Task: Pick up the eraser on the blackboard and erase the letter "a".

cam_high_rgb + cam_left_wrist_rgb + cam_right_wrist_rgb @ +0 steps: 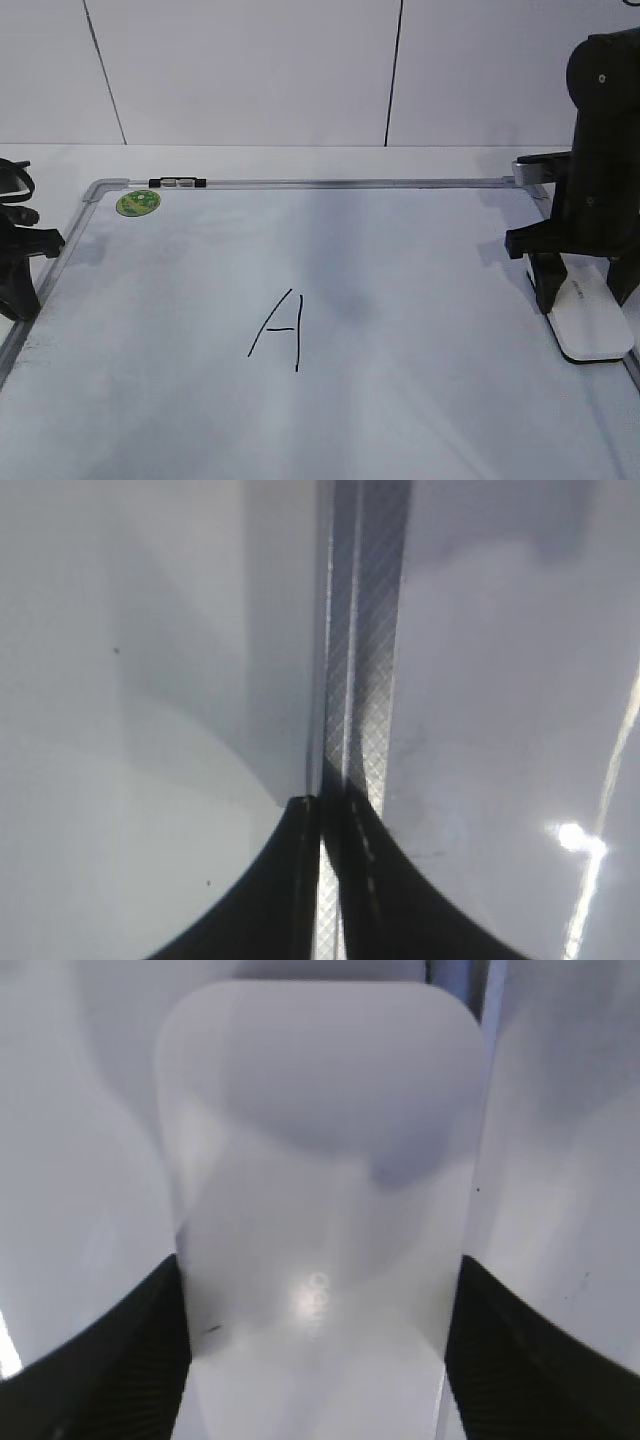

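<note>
The blackboard (420, 250) is a white dry-erase board with a silver frame, lying flat. The eraser (592, 328) is a flat white block at the board's right edge. My right gripper (585, 296) stands over it with a finger against each long side. In the right wrist view the eraser (320, 1150) fills the gap between the fingers of the right gripper (318, 1360). No lowercase "a" shows; only a faint grey smudge lies right of the capital "A" (281, 330). My left gripper (20, 285) rests shut and empty over the board's left frame (362, 630), with its closed fingertips in the left wrist view (322, 808).
A round green sticker (138, 203) sits in the board's far left corner. A small black-and-clear marker pen (177, 183) lies on the far frame rail. A white wall stands behind the table.
</note>
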